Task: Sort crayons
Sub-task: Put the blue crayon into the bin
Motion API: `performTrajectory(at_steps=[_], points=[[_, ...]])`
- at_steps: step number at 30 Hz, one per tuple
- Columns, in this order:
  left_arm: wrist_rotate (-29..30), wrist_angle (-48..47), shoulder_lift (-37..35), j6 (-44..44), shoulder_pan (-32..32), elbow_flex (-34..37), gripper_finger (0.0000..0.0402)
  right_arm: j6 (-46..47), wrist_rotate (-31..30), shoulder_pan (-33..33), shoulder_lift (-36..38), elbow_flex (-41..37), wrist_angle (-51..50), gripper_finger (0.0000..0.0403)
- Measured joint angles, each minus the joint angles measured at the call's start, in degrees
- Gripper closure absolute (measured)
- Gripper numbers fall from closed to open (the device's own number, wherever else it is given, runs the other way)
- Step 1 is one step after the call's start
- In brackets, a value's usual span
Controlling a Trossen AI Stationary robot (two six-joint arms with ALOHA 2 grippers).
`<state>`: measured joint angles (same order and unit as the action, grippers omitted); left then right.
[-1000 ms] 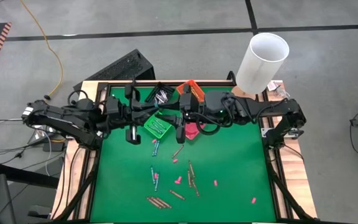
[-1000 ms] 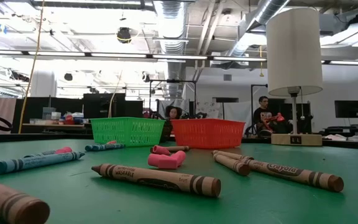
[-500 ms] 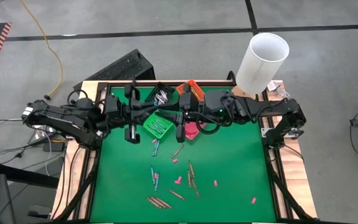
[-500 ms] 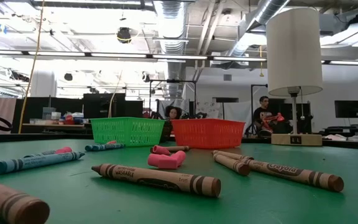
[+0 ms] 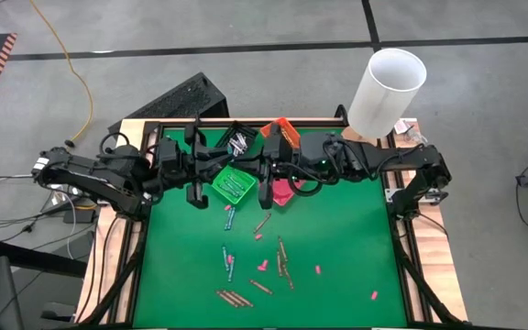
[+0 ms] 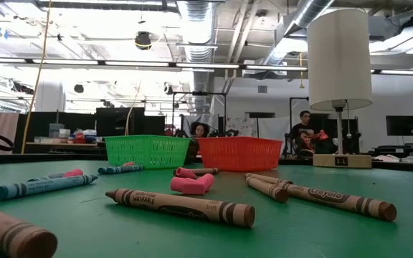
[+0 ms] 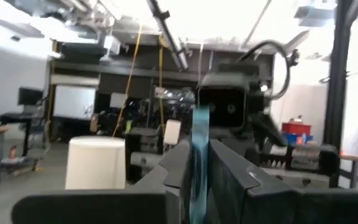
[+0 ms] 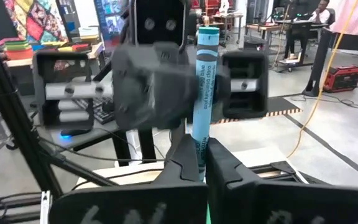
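A blue crayon [image 8: 204,93] stands upright in the air between my two arms, which face each other over the far part of the green mat [image 5: 337,238]. My right gripper [image 8: 199,163] is shut on the crayon. My left gripper [image 7: 199,180] comes from the opposite side, its fingers close on either side of the same crayon [image 7: 199,146]. Other crayons lie flat on the mat: blue ones [image 5: 228,261], brown ones [image 5: 284,261] and a brown group [image 5: 234,297] near the front. My left gripper pinches the blue crayon's shaft [image 7: 199,163] between its two fingers, coming from the table's left and slanting a little upward. The fingers lie across the crayon, which stands upright and clear of the table. My right gripper pinches the crayon's lower part [image 8: 200,149] between its two fingers, level from the table's right. The fingers lie across the crayon. It stands upright, its top end [image 8: 207,34] well above the fingers, lifted clear.
Small bins stand under and behind the grippers: green [image 5: 232,186], pink [image 5: 284,191], orange [image 5: 280,133] and a dark one [image 5: 238,140]. Pink bits [image 5: 261,266] dot the mat. A tall white cylinder [image 5: 388,90] stands at the far right corner.
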<state>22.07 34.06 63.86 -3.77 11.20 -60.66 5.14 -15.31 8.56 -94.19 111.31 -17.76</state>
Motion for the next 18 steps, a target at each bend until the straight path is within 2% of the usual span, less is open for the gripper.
performTrajectory(at_steps=[6, 12, 18], points=[[1.39, -3.09, -0.01, 1.46, 0.0, 0.0, 0.0322, 1.96, -3.84, -0.03, 0.0, 0.0, -0.07, 0.0401], [6.68, -6.39, -0.39, 1.44, 0.44, 0.0, 0.0277, 2.42, -9.1, -1.73, 0.01, 0.0, -2.2, 0.0402], [11.38, -17.98, -0.97, 7.46, 0.52, -0.07, 0.0238, 8.02, -9.86, -6.65, 0.13, 0.0, -10.52, 0.0402]])
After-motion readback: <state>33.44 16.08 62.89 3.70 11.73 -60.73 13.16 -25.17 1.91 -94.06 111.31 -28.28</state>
